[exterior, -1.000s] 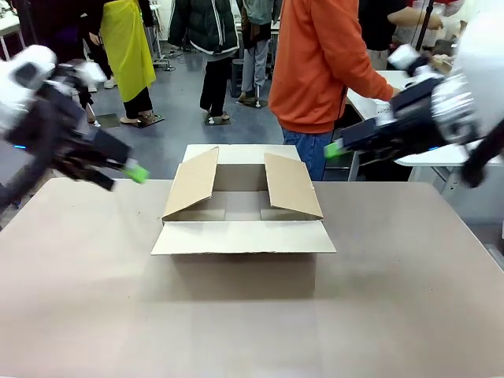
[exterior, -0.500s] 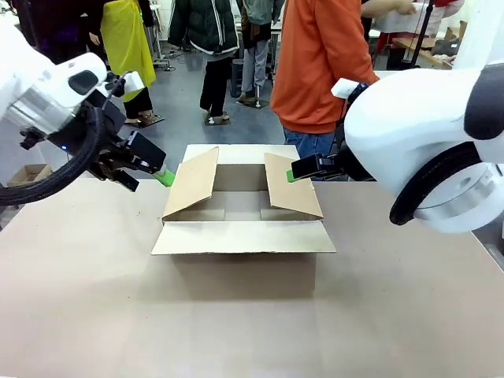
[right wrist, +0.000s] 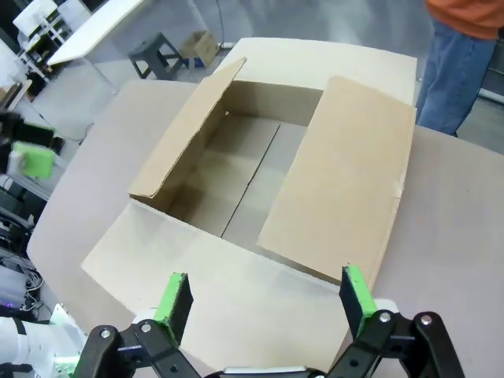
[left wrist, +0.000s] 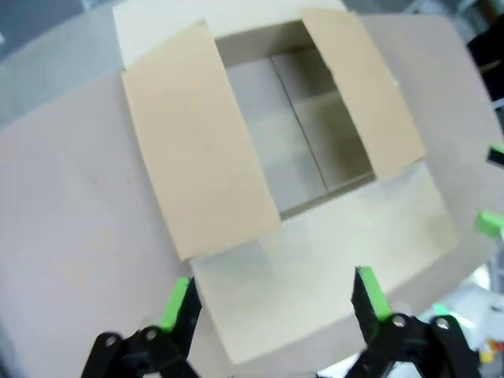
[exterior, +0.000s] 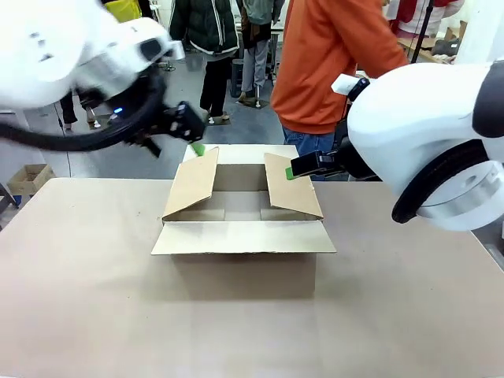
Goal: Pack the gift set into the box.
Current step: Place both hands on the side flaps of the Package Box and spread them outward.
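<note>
Upper left in the front view: left gripper (exterior: 197, 148) hangs just beside the far top corner of the left flap (exterior: 191, 183). Its wrist view shows the jaws (left wrist: 273, 291) spread wide with nothing between them. Centre: box (exterior: 244, 276) sits mid-tabletop (exterior: 94, 299), open. The near flap (exterior: 244, 236) is folded flat outward, the far flap (exterior: 236, 153) is back, and the bottom is bare, so nothing is packed yet. Both side flaps lean inward over the opening, the right flap (exterior: 293, 186) included. Right: right gripper (exterior: 291, 172) is at the right flap's upper edge. Its jaws (right wrist: 264, 293) are also wide open and empty. A person (exterior: 323, 63) in an orange top stands close behind the box. Risks as I read it:
- A fingertip could clip a leaning flap and fold it further in or shove the box, which looks light and would likely slide.
- The narrowed mouth could snag the gift set on the way down.
- Both arms converge on one opening, so arm-to-arm contact is possible.
- The person is within reach of either arm.
</note>
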You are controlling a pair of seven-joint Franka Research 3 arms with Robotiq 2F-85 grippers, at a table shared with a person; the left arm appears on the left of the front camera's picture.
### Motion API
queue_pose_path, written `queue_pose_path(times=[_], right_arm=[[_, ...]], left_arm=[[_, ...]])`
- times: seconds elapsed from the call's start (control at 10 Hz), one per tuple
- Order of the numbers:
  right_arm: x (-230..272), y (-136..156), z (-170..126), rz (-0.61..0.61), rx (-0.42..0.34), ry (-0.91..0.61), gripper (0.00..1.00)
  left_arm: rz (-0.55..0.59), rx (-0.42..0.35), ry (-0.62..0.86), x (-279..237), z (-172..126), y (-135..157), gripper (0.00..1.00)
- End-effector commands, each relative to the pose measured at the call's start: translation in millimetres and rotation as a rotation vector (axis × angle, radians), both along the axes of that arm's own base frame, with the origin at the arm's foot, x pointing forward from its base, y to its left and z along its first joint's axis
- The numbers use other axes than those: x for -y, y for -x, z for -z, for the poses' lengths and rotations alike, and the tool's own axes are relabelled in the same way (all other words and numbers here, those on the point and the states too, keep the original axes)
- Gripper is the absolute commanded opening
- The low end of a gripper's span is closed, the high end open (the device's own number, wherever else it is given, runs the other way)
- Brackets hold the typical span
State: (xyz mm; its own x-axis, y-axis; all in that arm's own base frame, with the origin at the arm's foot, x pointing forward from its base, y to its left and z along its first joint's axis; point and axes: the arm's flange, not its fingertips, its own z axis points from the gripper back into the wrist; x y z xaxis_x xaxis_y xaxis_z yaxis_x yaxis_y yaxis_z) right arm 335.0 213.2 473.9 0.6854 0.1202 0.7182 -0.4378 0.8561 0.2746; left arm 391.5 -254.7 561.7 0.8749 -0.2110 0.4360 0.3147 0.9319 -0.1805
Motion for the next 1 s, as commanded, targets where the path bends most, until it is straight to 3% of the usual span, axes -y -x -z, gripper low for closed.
queue_pose_path(times=[0.0, 0.3, 0.6, 0.7, 0.9], right_arm=[[1.8, 0.1, -3.2, -0.007, -0.005, -0.005, 1.0], [1.8, 0.1, -3.2, -0.007, -0.005, -0.005, 1.0], [1.8, 0.1, -3.2, -0.007, -0.005, -0.005, 1.0], [1.8, 0.1, -3.2, -0.007, -0.005, -0.005, 1.0], [1.8, 0.1, -3.2, -0.007, -0.005, -0.005, 1.0]], left_arm=[[-0.06, -0.088, -0.123, 45.5, -15.1, -44.1, 1.0], [-0.178, -0.165, -0.217, 86.6, 8.7, -80.7, 1.0], [-0.325, -0.176, -0.291, 98.2, 65.1, -116.7, 1.0], [-0.333, -0.21, -0.31, 95.9, 83.6, -119.8, 1.0], [-0.392, -0.185, -0.341, 83.2, 106.4, -123.9, 1.0]])
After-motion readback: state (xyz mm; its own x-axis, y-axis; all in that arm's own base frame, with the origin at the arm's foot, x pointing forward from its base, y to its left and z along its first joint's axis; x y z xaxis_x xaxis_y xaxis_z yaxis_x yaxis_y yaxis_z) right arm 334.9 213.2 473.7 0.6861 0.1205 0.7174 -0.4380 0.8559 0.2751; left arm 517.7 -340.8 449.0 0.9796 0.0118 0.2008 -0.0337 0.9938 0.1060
